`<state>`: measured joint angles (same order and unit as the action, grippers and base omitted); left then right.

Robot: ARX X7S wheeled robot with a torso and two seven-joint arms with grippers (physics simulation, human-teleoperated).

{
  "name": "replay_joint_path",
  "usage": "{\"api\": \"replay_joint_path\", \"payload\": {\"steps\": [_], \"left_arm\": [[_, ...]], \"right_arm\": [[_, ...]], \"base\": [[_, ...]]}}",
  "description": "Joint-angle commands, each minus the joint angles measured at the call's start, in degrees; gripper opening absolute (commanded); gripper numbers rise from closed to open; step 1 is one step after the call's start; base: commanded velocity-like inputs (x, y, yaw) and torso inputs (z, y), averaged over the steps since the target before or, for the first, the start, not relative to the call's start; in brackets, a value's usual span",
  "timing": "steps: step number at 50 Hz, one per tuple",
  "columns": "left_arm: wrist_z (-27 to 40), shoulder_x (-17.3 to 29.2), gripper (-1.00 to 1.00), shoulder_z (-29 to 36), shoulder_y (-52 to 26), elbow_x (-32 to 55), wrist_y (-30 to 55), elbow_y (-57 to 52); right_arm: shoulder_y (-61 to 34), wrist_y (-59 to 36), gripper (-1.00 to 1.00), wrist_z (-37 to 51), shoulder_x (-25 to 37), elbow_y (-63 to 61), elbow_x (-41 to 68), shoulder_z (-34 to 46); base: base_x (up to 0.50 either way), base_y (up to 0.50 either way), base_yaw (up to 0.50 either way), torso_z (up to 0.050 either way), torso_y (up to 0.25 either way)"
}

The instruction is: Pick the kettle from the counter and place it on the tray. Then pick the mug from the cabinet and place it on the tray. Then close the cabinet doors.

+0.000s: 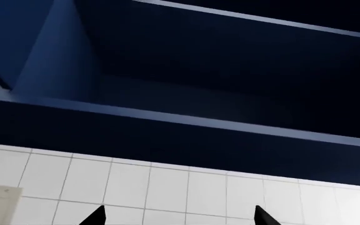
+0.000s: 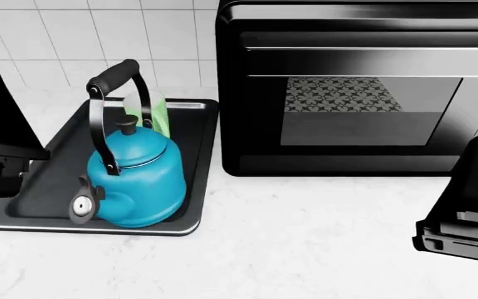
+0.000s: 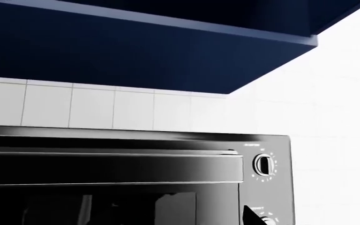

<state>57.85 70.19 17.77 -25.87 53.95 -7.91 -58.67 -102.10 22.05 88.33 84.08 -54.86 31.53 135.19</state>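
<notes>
Head view: tray (image 2: 201, 163) on the desk (image 2: 305, 237) holds the kettle (image 2: 135, 177), with the mug (image 2: 157, 113) behind it. Left wrist view alone shows the open cabinet (image 1: 230, 84) and the left tool (image 1: 180, 216) spread, empty. Right tool (image 2: 470, 215): state indiscernible.

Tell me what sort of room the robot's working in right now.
Most likely a home kitchen: a white marble-look counter against a white tiled wall, a black toaster oven with dials, navy wall cabinets overhead, and a blue kettle on a tray.
</notes>
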Motion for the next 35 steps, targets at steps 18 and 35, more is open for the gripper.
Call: {"api": "replay_joint_path", "payload": {"steps": [18, 35], "left_arm": [[3.2, 2.4, 1.0, 9.3, 3.1, -8.9, -9.4, 0.2], [2.8, 1.7, 1.0, 10.3, 3.3, -9.6, -9.6, 0.7]], "right_arm": [[15.2, -4.0, 1.0, 1.5, -0.7, -0.2, -1.6, -14.8], [20.0, -4.4, 1.0, 1.1, -0.9, -0.1, -1.5, -19.7]], "base": [[0.0, 0.17, 0.0, 0.0, 0.0], [0.0, 0.5, 0.0, 0.001, 0.0]]}}
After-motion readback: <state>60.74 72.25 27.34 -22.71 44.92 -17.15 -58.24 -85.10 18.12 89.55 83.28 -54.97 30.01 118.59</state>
